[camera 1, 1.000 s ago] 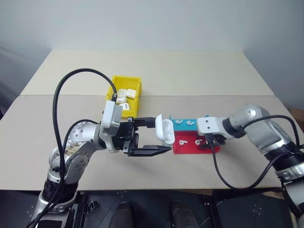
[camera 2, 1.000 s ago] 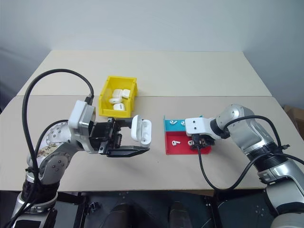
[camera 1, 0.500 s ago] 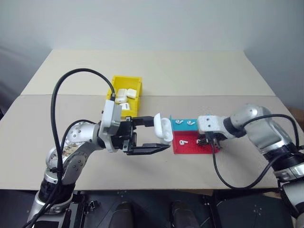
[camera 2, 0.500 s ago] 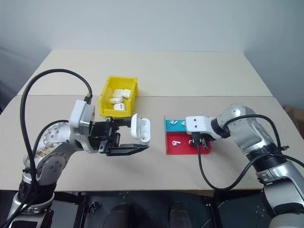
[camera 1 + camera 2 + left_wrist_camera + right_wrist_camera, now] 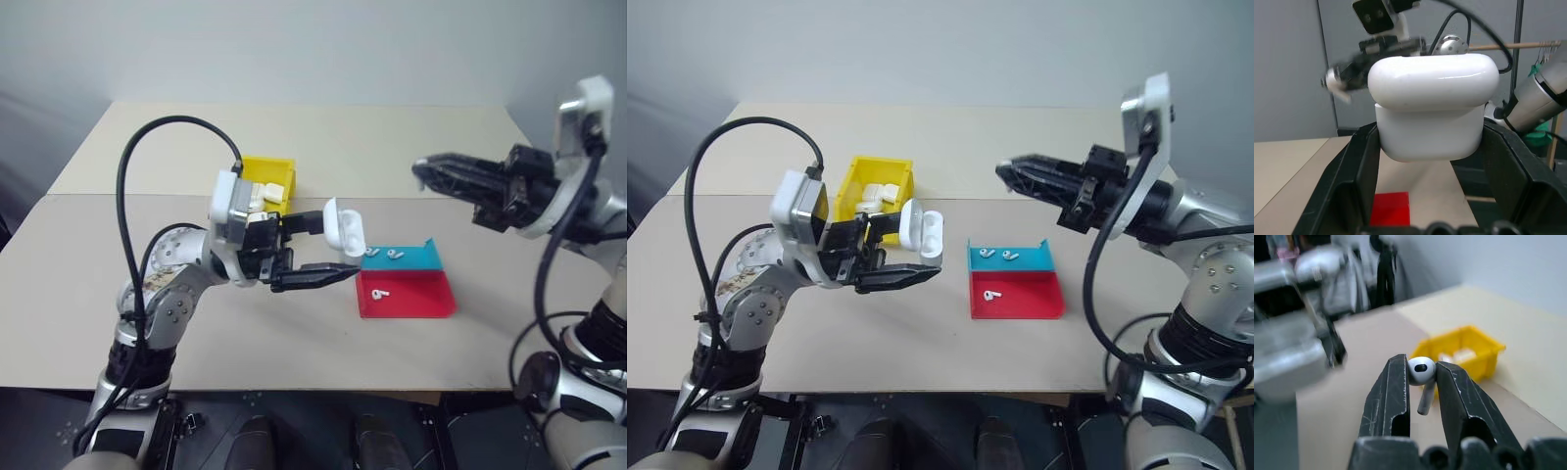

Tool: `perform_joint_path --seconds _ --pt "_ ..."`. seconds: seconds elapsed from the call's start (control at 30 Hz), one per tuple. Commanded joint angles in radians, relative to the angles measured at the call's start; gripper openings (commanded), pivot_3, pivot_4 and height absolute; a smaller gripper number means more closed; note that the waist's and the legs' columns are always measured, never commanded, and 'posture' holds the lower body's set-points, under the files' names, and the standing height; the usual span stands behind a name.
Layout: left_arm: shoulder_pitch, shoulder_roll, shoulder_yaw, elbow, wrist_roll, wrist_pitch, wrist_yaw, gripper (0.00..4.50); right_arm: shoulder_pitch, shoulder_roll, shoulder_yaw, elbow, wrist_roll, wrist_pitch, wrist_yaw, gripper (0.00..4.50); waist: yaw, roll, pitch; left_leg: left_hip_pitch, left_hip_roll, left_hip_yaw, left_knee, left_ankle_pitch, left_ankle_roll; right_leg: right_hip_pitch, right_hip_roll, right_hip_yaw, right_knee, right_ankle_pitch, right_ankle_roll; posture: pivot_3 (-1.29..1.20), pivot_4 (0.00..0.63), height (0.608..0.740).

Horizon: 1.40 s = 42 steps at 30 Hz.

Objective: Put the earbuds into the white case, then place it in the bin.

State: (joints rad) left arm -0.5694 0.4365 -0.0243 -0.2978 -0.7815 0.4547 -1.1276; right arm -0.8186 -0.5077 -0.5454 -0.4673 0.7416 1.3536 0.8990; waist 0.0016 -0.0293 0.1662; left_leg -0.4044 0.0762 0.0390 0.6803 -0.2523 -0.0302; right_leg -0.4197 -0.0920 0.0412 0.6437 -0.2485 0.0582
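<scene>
Left pincer (image 5: pixel 906 253) grips white case (image 5: pixel 919 232), lid flipped up, above worktop (image 5: pixel 921 343) near yellow bin (image 5: pixel 847 191). Right pincer (image 5: pixel 1422 377) raised, clamped on one earbud (image 5: pixel 1421 372). Three earbuds remain: two on teal tray (image 5: pixel 1031 260), one on red tray (image 5: pixel 1029 296).

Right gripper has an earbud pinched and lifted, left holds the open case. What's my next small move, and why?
Probably carry the right gripper toward the glossy white flip-lid charging case in the left gripper. The tiny white stemmed earbud is already pinched and lifted, and the case is held up with its lid open, some way off.
</scene>
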Motion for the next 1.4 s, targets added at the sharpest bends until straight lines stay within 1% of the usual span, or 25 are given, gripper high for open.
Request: perform_joint_path --seconds 0.03,0.1,0.23,0.5,0.73,0.87,1.13,1.3,1.4 --pt "-0.054 -0.033 -0.017 0.043 0.021 -0.035 -0.007 2.82 -0.056 0.080 -0.069 -0.090 0.155 0.076 -0.146 0.64 0.000 0.000 0.000 -0.001 0.000 0.000 0.000 0.000 0.000 0.000 0.000 0.000 0.000 0.000 0.000 0.00 0.150 0.740" --pt "-0.069 -0.051 -0.023 0.060 0.029 -0.038 -0.002 2.82 -0.065 0.107 -0.078 -0.101 0.218 0.090 -0.200 0.64 -0.001 0.000 0.000 -0.002 0.000 0.000 0.000 0.000 0.000 -0.001 0.000 0.000 0.003 0.000 0.000 0.00 0.150 0.740" --pt "-0.090 -0.074 -0.035 0.087 0.040 -0.031 -0.003 2.82 -0.036 0.129 -0.034 -0.143 0.321 0.068 -0.294 0.64 -0.001 0.000 0.000 -0.002 0.000 0.000 0.000 0.000 0.000 0.000 -0.001 -0.001 0.003 0.000 0.000 0.00 0.150 0.740" --pt "-0.111 -0.086 -0.036 0.110 0.048 -0.038 -0.022 2.82 0.044 0.085 0.055 -0.167 0.446 -0.026 -0.391 0.64 -0.015 0.000 0.000 -0.002 0.000 -0.001 0.000 0.000 0.000 -0.001 0.000 0.000 0.001 0.000 0.000 0.00 0.150 0.740" --pt "-0.111 -0.094 -0.035 0.095 0.049 -0.036 -0.020 2.82 0.127 0.011 0.111 -0.171 0.487 -0.148 -0.428 0.64 -0.015 0.000 0.000 -0.002 0.000 -0.001 0.000 0.000 0.000 0.000 0.000 0.000 -0.002 0.000 0.000 0.00 0.150 0.740" --pt "-0.110 -0.091 -0.031 0.090 0.046 -0.034 -0.023 2.82 0.158 -0.024 0.149 -0.171 0.482 -0.217 -0.431 0.64 -0.016 0.000 0.000 -0.002 0.000 -0.001 0.000 0.000 0.000 0.000 0.000 0.000 -0.002 0.000 0.000 0.00 0.150 0.740" --pt "-0.112 -0.088 -0.026 0.101 0.044 -0.043 -0.040 2.82 0.181 -0.043 0.241 -0.174 0.443 -0.338 -0.455 0.64 -0.016 0.000 0.000 -0.002 0.000 -0.001 0.000 0.000 0.000 0.000 0.000 0.000 -0.002 0.000 0.000 0.00 0.150 0.740" --pt "-0.111 -0.094 -0.028 0.100 0.047 -0.044 -0.040 2.82 0.190 -0.068 0.257 -0.181 0.462 -0.372 -0.477 0.64 -0.016 0.000 0.000 -0.002 0.000 -0.001 0.000 0.000 0.000 -0.001 0.000 0.000 -0.002 0.000 0.000 0.00 0.150 0.740" --pt "-0.111 -0.094 -0.026 0.101 0.049 -0.044 -0.036 2.82 0.206 -0.090 0.262 -0.184 0.465 -0.392 -0.466 0.64 -0.015 0.000 0.000 -0.002 0.000 -0.001 0.000 0.000 0.000 0.000 0.000 0.000 -0.003 0.000 0.000 0.00 0.150 0.740"
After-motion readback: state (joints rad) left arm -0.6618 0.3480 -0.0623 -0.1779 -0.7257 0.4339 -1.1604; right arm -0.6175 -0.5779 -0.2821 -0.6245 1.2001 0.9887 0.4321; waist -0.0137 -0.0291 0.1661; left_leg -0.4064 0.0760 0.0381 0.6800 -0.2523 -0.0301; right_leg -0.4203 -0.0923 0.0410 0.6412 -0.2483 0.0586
